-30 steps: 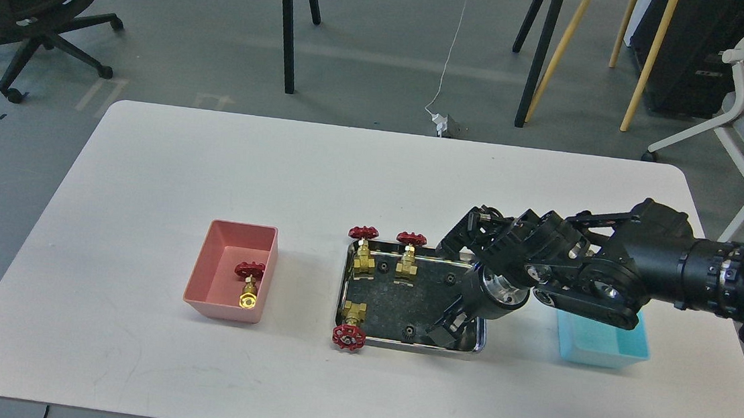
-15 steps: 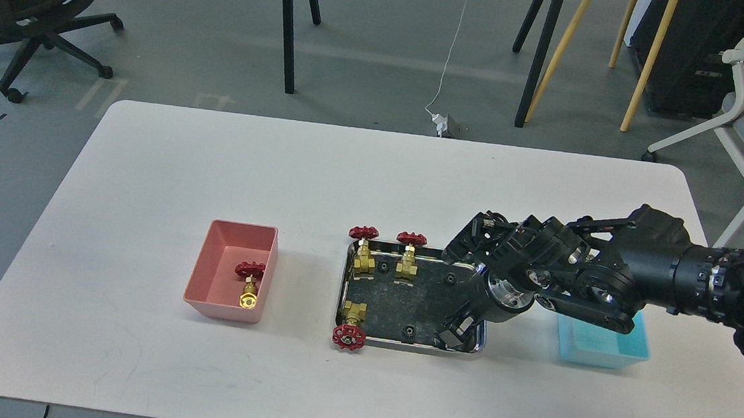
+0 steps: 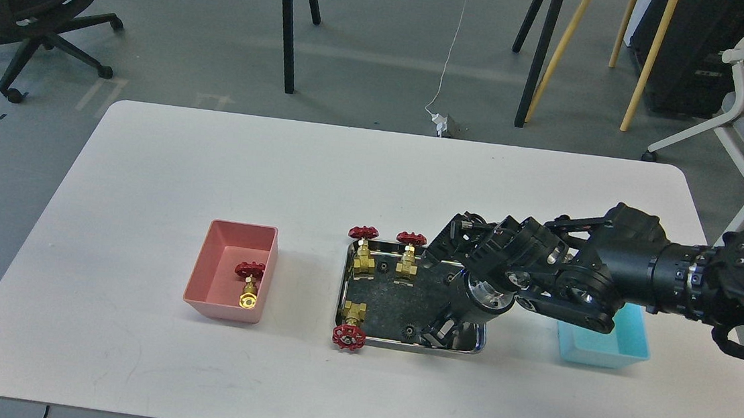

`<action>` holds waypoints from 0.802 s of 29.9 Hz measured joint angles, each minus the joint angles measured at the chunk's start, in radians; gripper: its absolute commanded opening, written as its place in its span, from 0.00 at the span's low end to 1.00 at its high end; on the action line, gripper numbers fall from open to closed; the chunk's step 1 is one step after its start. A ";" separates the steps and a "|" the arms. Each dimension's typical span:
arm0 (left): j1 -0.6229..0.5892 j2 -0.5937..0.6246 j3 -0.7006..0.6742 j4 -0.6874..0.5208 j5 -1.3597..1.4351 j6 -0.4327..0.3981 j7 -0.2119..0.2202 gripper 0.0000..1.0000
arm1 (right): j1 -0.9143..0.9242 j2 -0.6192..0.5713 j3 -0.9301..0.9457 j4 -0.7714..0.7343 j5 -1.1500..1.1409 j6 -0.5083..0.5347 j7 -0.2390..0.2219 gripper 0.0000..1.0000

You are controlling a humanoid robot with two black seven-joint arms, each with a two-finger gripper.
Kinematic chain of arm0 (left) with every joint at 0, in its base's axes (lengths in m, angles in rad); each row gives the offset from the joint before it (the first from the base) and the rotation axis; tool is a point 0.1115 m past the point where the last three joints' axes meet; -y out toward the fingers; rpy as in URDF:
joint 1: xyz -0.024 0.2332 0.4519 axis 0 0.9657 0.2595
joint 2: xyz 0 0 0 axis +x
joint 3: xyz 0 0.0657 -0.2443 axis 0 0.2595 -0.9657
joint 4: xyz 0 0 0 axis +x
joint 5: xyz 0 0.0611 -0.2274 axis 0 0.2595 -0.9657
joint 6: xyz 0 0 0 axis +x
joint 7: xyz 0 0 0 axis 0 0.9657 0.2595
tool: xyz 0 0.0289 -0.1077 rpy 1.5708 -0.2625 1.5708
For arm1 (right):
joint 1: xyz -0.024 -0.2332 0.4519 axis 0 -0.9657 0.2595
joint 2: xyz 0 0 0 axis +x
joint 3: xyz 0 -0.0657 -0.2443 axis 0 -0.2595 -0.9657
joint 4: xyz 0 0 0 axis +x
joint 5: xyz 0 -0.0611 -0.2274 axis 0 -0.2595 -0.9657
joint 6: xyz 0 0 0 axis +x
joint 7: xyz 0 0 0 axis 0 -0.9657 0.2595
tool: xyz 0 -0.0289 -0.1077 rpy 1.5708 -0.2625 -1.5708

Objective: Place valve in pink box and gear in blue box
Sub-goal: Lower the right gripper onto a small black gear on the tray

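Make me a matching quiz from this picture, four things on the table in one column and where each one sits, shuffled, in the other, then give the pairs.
Things
1. pink box
2. blue box
3. steel tray
4. right gripper

Places
A. middle of the table, three valves on it
B. low over the tray's near right corner
C. left of the tray, one valve inside
D. right of the tray, partly behind the arm

Pairs: 1-C, 2-D, 3-A, 4-B
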 measured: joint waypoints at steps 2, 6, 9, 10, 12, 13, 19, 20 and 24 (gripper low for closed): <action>0.000 0.000 0.000 0.000 0.000 0.000 0.000 0.96 | 0.002 0.000 -0.002 0.001 0.000 0.000 0.000 0.46; 0.000 0.000 0.000 0.000 -0.001 0.000 -0.001 0.96 | 0.006 -0.003 -0.004 0.006 0.000 0.000 0.000 0.47; 0.000 0.004 0.000 0.000 -0.001 0.000 -0.001 0.96 | 0.009 -0.006 -0.014 0.010 0.000 0.000 0.000 0.48; 0.000 0.006 0.000 0.000 -0.001 0.000 -0.001 0.96 | 0.011 -0.008 -0.020 0.012 0.000 0.000 0.001 0.48; 0.000 0.008 0.000 0.000 -0.001 0.000 -0.001 0.96 | 0.015 -0.008 -0.031 0.015 0.000 0.000 0.002 0.48; 0.000 0.009 0.000 0.000 -0.001 0.000 -0.001 0.96 | 0.015 -0.009 -0.034 0.015 0.000 0.000 0.002 0.48; 0.000 0.013 0.000 0.000 -0.001 0.000 -0.001 0.96 | 0.016 -0.009 -0.037 0.015 0.000 0.000 0.003 0.40; 0.000 0.013 0.000 0.000 -0.001 0.000 -0.001 0.96 | 0.016 -0.009 -0.037 0.015 0.000 0.000 0.003 0.37; 0.000 0.014 0.000 0.000 -0.001 0.000 -0.002 0.96 | 0.018 -0.009 -0.039 0.015 0.000 0.000 0.003 0.26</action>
